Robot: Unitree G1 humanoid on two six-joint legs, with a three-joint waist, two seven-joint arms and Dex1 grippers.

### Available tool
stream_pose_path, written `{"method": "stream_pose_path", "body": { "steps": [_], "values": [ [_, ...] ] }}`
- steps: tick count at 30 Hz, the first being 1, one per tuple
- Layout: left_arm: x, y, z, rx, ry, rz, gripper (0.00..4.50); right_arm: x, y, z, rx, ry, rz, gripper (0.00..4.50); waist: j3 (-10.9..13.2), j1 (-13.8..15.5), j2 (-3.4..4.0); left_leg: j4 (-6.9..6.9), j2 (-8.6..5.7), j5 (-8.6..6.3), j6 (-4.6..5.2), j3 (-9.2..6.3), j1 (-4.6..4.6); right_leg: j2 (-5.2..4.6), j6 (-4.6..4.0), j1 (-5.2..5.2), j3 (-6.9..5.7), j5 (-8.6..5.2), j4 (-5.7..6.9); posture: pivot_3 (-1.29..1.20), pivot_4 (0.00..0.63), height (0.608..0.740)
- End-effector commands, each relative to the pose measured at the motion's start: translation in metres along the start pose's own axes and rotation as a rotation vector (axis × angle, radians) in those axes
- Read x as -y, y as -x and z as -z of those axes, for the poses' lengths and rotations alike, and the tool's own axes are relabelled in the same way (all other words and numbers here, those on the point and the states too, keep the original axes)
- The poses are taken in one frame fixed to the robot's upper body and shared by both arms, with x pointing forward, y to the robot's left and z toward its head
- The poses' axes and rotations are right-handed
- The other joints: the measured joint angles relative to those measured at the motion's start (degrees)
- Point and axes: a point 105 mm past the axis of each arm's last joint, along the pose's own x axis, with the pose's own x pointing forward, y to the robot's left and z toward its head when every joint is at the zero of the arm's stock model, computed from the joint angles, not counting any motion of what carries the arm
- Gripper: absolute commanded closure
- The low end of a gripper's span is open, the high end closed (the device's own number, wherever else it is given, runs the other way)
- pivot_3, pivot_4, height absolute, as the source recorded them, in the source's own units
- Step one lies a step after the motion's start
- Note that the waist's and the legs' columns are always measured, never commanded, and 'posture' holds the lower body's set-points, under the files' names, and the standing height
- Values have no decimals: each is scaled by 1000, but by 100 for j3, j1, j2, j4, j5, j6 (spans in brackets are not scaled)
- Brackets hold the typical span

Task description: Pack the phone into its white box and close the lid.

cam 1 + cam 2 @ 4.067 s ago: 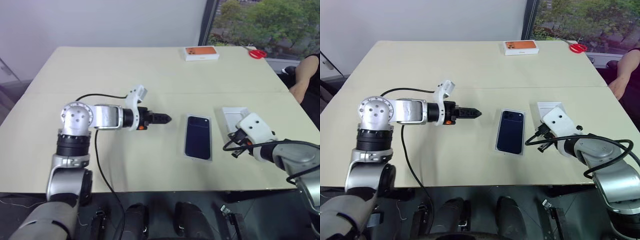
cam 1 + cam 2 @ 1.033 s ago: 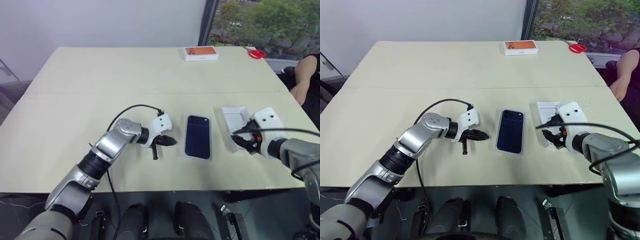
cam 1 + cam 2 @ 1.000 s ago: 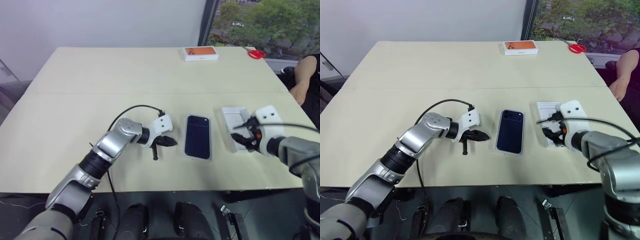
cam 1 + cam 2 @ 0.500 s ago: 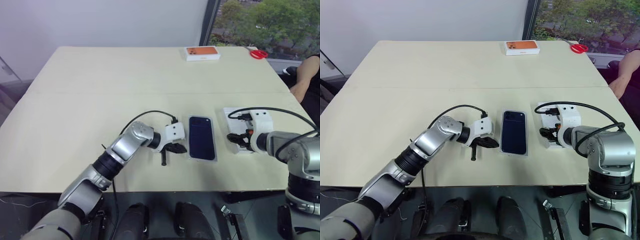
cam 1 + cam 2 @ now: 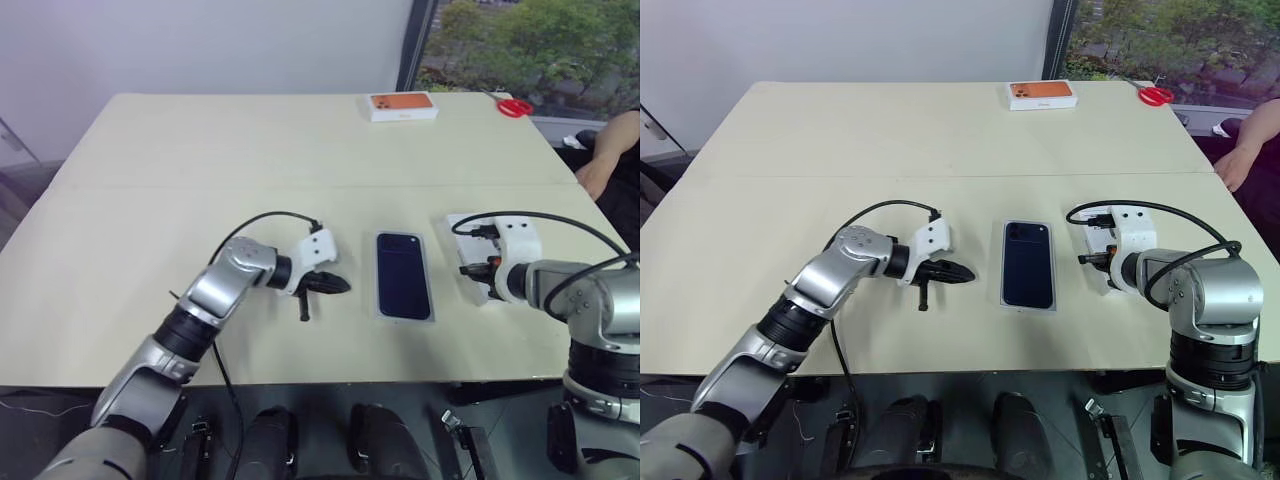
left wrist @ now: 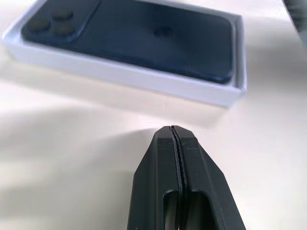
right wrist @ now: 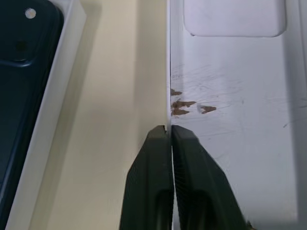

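The right gripper [image 7: 169,132], open a second ago, has clamped onto the lid [image 7: 235,105] wall; the left gripper [image 5: 340,286] has backed from the phone [image 5: 403,288].

I can read no words or numbers anywhere in front of me. The phone [image 5: 403,289] shows a dark back with an Apple logo, the lid [image 7: 240,96] carries only brown scuffs inside (no letters among them), and whatever is printed on the orange-topped box [image 5: 402,105] at the far side of the bench [image 5: 200,150] is too small to read.
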Motion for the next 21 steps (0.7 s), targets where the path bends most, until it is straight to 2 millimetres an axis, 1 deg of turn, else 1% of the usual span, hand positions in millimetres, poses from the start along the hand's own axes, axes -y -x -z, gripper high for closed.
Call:
{"method": "stream_pose_path", "body": {
  "steps": [1,4,7,10,12,13,15,17,18,20,21],
  "values": [
    [-6,12,-14,55,-20,-41,4500,-2,2,-5,14,-1,-11,4457,0,8,0,0,0,0,0,0,0,0,0,0,0,0,0,0,150,740],
    [-8,16,-10,50,-9,-58,4500,-1,7,-13,44,2,-21,4457,0,5,0,0,-1,0,0,1,0,-1,0,1,0,0,-2,0,150,740],
    [-9,16,-7,48,1,-66,4500,2,10,-15,46,16,-6,4457,0,4,0,0,-1,0,0,1,0,0,0,1,0,0,-2,0,150,740],
    [-7,14,-6,52,9,-61,4500,-3,10,-9,0,76,-43,4457,1,2,2,0,-1,0,0,2,0,0,0,1,1,0,-1,0,150,740],
    [-6,13,-6,52,9,-57,4500,-3,10,-7,-6,77,-43,4457,1,4,2,0,-1,0,0,1,0,0,0,1,0,0,-2,0,150,740],
    [-6,12,-5,51,8,-55,4500,-2,9,-6,-9,72,-43,4212,2,4,2,0,-1,0,0,1,0,0,0,1,0,0,-2,0,150,740],
    [-6,12,-5,51,7,-53,4500,-2,9,-5,-18,72,-40,3566,1,5,2,0,-1,0,0,1,0,0,0,1,0,0,-2,0,150,740],
    [-5,11,-6,53,7,-50,4500,-2,8,-4,-25,75,-37,2568,1,5,2,0,-1,0,0,1,0,0,0,1,0,0,-2,0,150,740],
    [-5,11,-6,55,7,-48,4500,-1,7,-3,-27,73,-34,2000,1,5,2,0,-1,0,0,2,0,0,0,1,0,0,-2,0,150,740],
    [-3,11,-7,58,6,-36,4500,-1,5,-4,-36,57,-37,1078,2,4,2,0,-1,0,0,1,0,0,0,1,0,0,-2,0,150,740],
    [-1,11,-8,59,4,-27,4500,0,4,-4,-43,48,-41,1078,1,5,2,0,0,0,0,1,0,0,0,1,0,0,-2,0,150,740]
  ]
}}
